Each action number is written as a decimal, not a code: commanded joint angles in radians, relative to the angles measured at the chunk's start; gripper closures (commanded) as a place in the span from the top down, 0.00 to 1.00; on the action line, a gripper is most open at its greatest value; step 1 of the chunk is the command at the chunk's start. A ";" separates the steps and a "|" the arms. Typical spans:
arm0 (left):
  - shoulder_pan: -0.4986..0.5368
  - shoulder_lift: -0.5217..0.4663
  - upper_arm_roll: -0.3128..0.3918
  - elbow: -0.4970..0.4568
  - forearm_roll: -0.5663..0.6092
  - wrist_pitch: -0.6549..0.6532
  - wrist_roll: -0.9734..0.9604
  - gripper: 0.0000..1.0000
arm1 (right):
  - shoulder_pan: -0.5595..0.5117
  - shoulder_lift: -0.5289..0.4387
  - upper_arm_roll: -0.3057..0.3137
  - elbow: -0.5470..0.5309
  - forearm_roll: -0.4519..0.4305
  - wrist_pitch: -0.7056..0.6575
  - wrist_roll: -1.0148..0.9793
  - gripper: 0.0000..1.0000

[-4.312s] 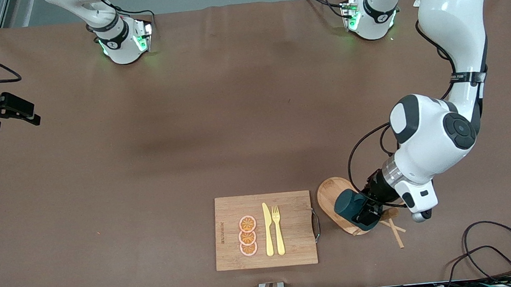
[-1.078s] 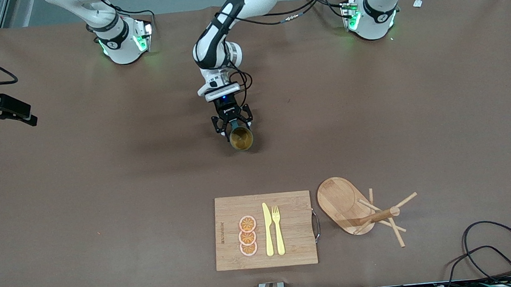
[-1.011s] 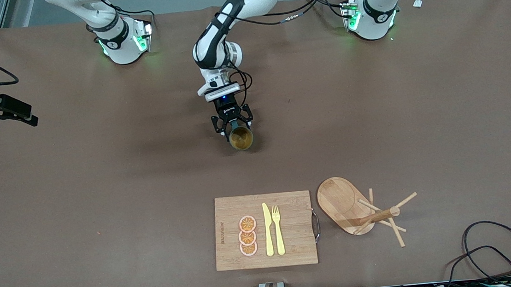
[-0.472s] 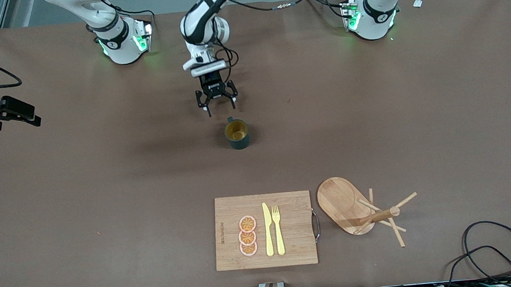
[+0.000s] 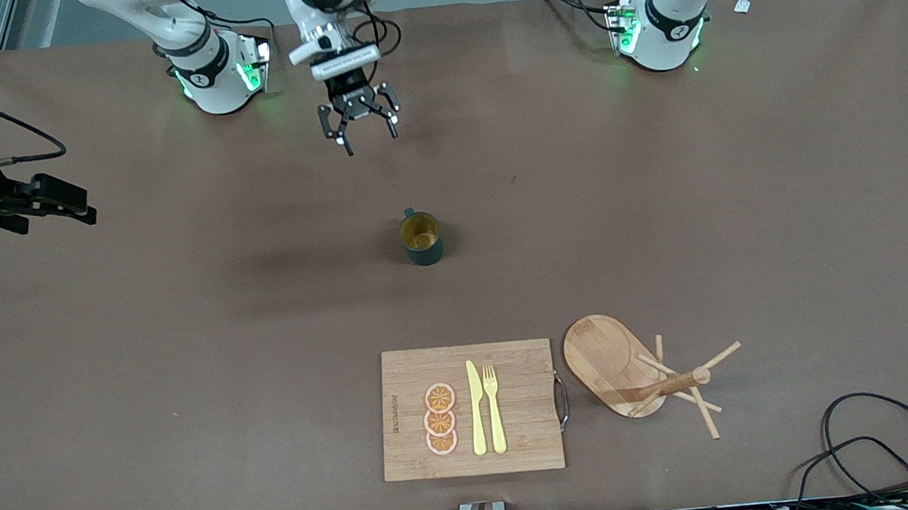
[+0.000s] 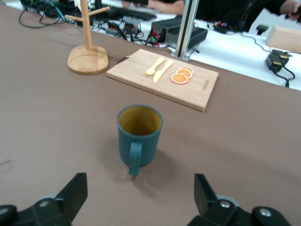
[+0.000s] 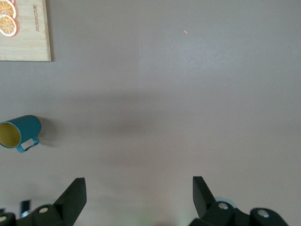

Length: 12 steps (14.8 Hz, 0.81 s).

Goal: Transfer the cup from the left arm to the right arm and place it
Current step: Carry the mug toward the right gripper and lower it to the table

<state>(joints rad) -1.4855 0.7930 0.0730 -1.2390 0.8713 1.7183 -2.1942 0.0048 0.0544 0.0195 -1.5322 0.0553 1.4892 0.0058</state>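
The teal-green cup (image 5: 422,239) stands upright on the brown table near its middle, handle toward the arms' bases. It also shows in the left wrist view (image 6: 139,136) and the right wrist view (image 7: 21,133). My left gripper (image 5: 361,127) is open and empty, up in the air over the table between the cup and the bases; in its own view the gripper (image 6: 140,186) faces the cup's handle, apart from it. My right gripper (image 5: 76,207) is open and empty over the right arm's end of the table; its own view (image 7: 138,183) shows bare table between its fingers.
A wooden cutting board (image 5: 516,406) with orange slices, a yellow knife and a fork lies nearer to the front camera than the cup. Beside it stands a wooden mug tree on an oval tray (image 5: 603,357). Cables (image 5: 872,432) lie at the corner.
My left gripper opened, let go of the cup and drew back toward the arms' bases. The cup stays upright on the table. My right gripper moved a little toward the middle.
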 commanded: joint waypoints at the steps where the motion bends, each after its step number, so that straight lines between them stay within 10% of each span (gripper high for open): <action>1: 0.085 -0.171 -0.006 -0.039 -0.113 0.000 0.156 1.00 | 0.015 -0.025 -0.001 -0.095 -0.003 0.020 0.011 1.00; 12: 0.640 -0.457 -0.009 -0.034 -0.487 0.001 0.928 1.00 | 0.296 -0.097 0.002 -0.508 0.031 0.583 0.420 1.00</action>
<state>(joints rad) -0.9259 0.3792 0.0784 -1.2422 0.4478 1.7113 -1.3623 0.2450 -0.0035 0.0309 -1.9481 0.0753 1.9851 0.3474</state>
